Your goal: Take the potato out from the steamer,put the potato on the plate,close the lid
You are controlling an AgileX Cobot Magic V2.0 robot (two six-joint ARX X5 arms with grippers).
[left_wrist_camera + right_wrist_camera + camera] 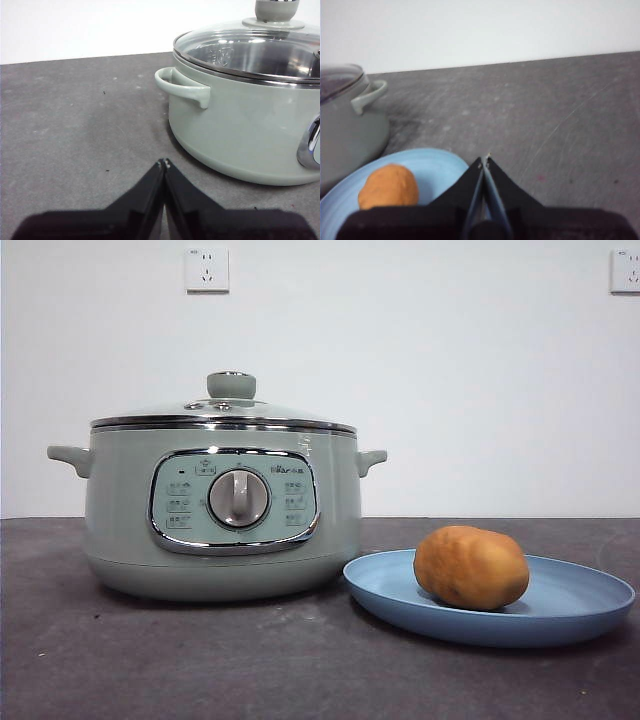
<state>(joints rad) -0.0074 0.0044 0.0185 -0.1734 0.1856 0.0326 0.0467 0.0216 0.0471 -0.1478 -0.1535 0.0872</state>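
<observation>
Both pincers sat closed and empty, clear of the work: the left pincer [163,162] hung over bare counter [75,125] just off the steamer's side handle [182,90], its jaws pressed tip to tip, and the right pincer [484,159] hovered with jaws likewise together at the plate's far edge from the steamer. Neither showed in the front view, so both arms looked parked.

Taking the steamer [222,510] as the landmark, largest first: it stood on the dark counter with its control panel and dial facing the front camera. Beside it, almost touching its base, lay the plate [580,605], flat and light blue. Atop the steamer sat the lid [225,412], level, its chrome rim seated all round the pot's rim and the green knob upright. Smallest, the potato [471,567] rested on the plate, on the half nearer the steamer.

Judging by that layout, all three steps appeared finished: potato out, potato plated, lid closed. Nothing seemed left to do.
</observation>
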